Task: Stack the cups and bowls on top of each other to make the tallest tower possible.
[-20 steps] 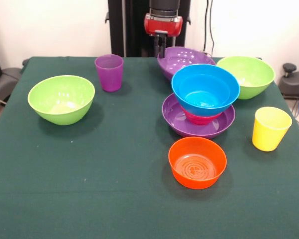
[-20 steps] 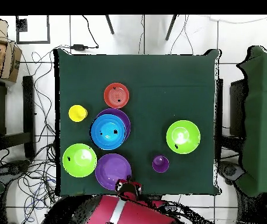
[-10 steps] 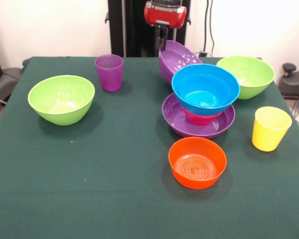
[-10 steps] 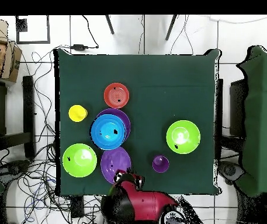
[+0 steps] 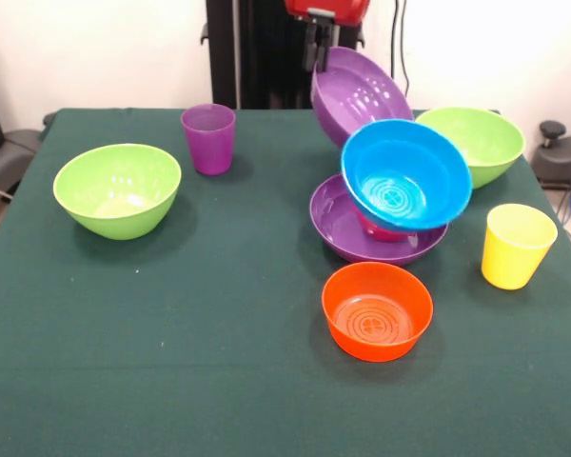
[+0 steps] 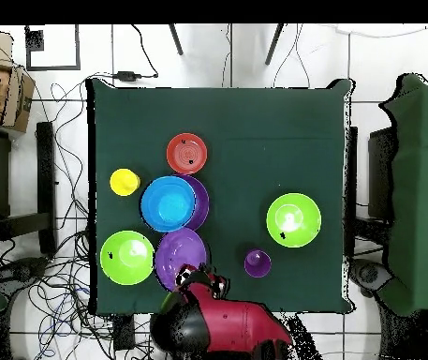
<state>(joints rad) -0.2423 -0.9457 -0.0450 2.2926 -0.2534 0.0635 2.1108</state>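
Lifted purple bowl [image 5: 362,95] held clear of the bench [image 5: 219,362], tilted steeply, open face toward the camera, rim clamped from above between the fingers [image 5: 316,48]. Hung just behind and above the tower [image 5: 381,224]: wide purple base bowl, red-pink bowl, large blue bowl [image 5: 404,176] on top, tipped and apparently touched by the held bowl's lower edge. Judged next: carry forward over the blue bowl, level, lower. Counted: two lime green bowls [image 5: 119,186], one orange bowl [image 5: 376,309], purple cup [image 5: 208,138], yellow cup [image 5: 516,246].
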